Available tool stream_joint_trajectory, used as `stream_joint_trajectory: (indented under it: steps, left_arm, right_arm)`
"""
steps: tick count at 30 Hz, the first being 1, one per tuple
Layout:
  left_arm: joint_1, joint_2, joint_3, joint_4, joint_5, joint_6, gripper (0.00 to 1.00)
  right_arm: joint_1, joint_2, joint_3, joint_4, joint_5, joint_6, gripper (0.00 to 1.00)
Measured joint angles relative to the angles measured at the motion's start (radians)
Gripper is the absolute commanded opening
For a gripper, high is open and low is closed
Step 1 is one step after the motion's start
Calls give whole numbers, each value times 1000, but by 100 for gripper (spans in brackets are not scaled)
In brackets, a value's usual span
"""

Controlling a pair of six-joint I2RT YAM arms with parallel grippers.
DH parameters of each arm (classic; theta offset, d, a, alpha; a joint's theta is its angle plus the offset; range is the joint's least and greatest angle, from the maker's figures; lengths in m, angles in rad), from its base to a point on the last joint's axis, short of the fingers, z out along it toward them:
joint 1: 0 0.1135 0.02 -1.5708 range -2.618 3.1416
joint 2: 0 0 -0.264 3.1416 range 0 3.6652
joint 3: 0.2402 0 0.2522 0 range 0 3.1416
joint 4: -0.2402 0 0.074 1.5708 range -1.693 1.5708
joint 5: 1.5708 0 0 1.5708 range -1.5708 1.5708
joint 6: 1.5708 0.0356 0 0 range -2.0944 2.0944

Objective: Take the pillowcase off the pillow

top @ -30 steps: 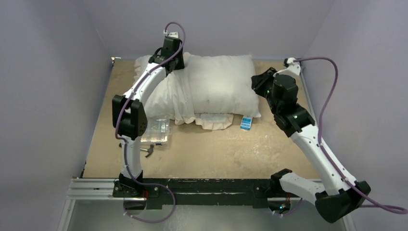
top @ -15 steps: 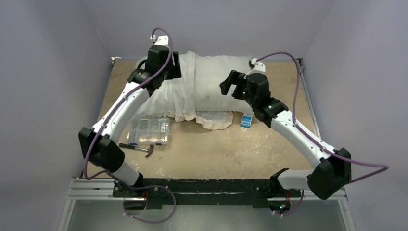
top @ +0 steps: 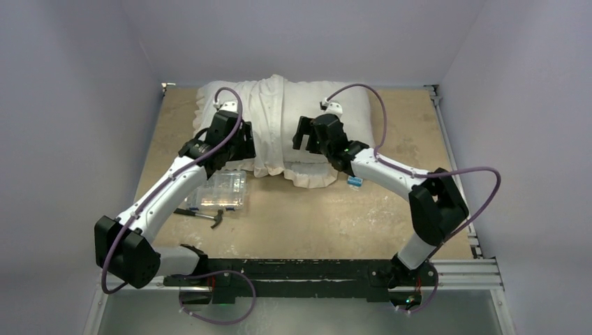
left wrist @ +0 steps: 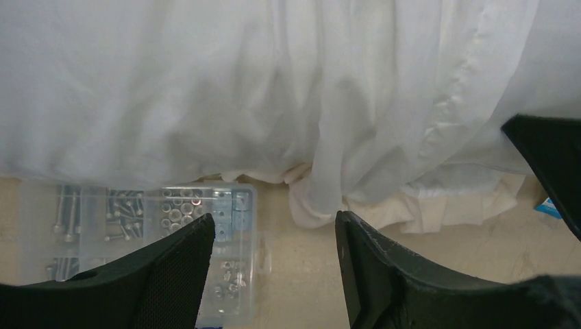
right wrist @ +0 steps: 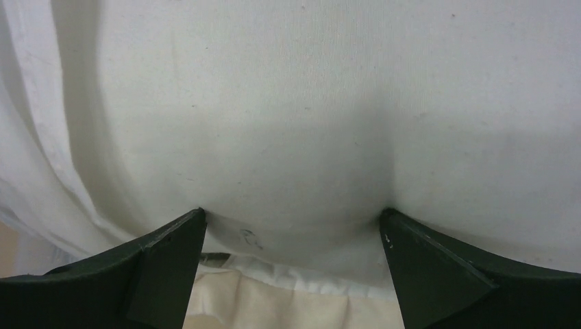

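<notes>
The plump white pillow (top: 345, 115) lies at the back of the table. The wrinkled white pillowcase (top: 269, 129) is bunched over its left and middle, with the cream frill (top: 311, 176) spilling out at the front. My left gripper (top: 241, 148) hovers open at the pillowcase's near edge. In the left wrist view its fingers (left wrist: 185, 260) frame bare table below the hanging pillowcase (left wrist: 356, 137). My right gripper (top: 305, 134) is wide open. Its fingertips (right wrist: 195, 219) press into the pillow (right wrist: 294, 137), which bulges between them, with the frill (right wrist: 274, 301) below.
A clear plastic box (top: 220, 190) of screws sits on the table in front of the pillowcase, also visible in the left wrist view as the box (left wrist: 171, 212). A small hammer (top: 208, 216) lies just nearer. A blue tag (top: 355, 181) shows at the pillow's front right.
Both arms swung from the pillow's far side and ends to its near front edge. Both grippers opened wider. The pillowcase fold now sits nearer the pillow's middle.
</notes>
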Motion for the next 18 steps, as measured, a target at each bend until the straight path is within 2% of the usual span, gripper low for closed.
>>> stream_joint_trajectory:
  steps: [3,5,9,13,18]
  left_arm:
    - [-16,-1,-39,1,11,-19,64]
    - [-27,-1,-61,8,21,-29,64]
    - [-41,0,-102,52,53,-55,64]
    - [-48,29,-124,110,76,-80,64]
    - [-56,103,-134,198,88,-98,64]
  right_arm:
    - [7,65,19,32,17,0,97]
    - [10,112,28,63,28,1,86]
    - [13,164,34,109,48,4,41]
    - [15,180,37,149,47,5,0]
    - [16,178,37,172,39,4,0]
